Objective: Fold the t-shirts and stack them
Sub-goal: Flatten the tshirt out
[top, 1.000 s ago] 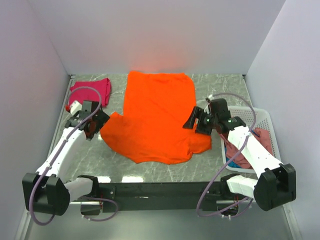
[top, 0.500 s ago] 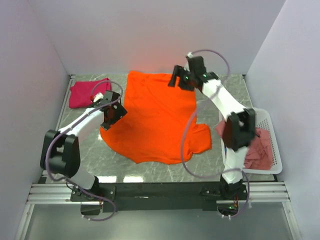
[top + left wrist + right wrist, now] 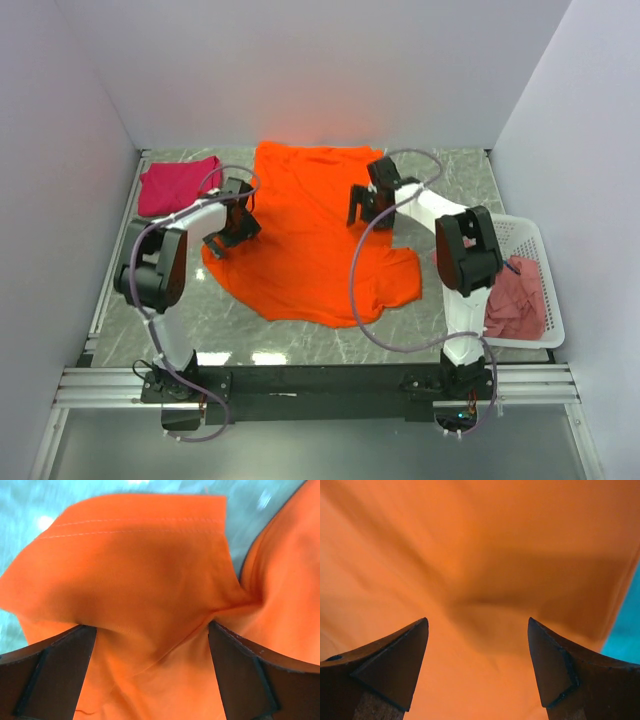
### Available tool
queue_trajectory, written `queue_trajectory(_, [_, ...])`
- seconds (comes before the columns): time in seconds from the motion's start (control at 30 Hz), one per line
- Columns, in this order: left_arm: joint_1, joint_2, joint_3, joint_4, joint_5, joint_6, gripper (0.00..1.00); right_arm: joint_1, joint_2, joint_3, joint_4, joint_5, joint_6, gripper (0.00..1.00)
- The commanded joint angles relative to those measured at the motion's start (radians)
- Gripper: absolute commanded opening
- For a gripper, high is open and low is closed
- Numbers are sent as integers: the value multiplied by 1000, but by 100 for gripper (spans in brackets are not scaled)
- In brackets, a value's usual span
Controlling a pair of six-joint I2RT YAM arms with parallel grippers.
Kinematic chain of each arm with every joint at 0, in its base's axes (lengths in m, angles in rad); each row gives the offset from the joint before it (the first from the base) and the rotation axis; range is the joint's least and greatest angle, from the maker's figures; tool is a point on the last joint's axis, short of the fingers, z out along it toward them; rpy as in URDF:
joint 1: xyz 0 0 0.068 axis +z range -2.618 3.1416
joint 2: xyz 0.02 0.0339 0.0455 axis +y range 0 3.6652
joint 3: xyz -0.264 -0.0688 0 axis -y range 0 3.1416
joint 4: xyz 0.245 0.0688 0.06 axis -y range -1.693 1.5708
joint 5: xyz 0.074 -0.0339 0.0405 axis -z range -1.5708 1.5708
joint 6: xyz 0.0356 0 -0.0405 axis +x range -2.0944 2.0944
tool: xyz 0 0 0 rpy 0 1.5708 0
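A bright orange t-shirt (image 3: 310,245) lies spread flat in the middle of the table. My left gripper (image 3: 225,235) is open and low over its left sleeve. In the left wrist view the sleeve (image 3: 140,570) bunches between the wide-apart fingers of that gripper (image 3: 151,630). My right gripper (image 3: 362,212) is open over the shirt's right side. The right wrist view shows that gripper (image 3: 477,622) with only orange cloth (image 3: 480,555) under it. A folded magenta-pink t-shirt (image 3: 178,185) lies at the back left. Dusty rose-pink shirts (image 3: 515,300) lie in the basket. A bit of blue cloth lies there too.
A white lattice basket (image 3: 532,238) stands at the right edge of the table. White walls close in the back and both sides. The arms' cables loop over the shirt and the table's front.
The left gripper has come down onto the orange shirt's left sleeve. The right gripper has moved from the shirt's far edge back toward its right side.
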Motion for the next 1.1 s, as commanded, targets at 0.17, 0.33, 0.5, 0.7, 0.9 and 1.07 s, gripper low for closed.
queue_trajectory(0.17, [21, 351, 471, -177, -165, 54, 99, 83, -357, -547, 214, -36, 154, 85])
queue_trajectory(0.33, [18, 563, 893, -227, -102, 167, 99, 329, -520, -777, 231, -59, 292, 85])
queue_trajectory(0.5, [10, 705, 1086, -176, -38, 304, 100, 604, -502, -697, 275, -243, 309, 85])
queue_trajectory(0.7, [4, 593, 1055, -100, -48, 391, 99, 721, -437, -361, 125, -195, 38, 85])
queue_trajectory(0.9, [-3, 294, 844, -72, -105, 350, 99, 501, -534, -265, 119, -121, 118, 89])
queue_trajectory(1.07, [-40, 59, 499, 2, -57, 261, 100, 234, -447, -163, 142, -77, 124, 90])
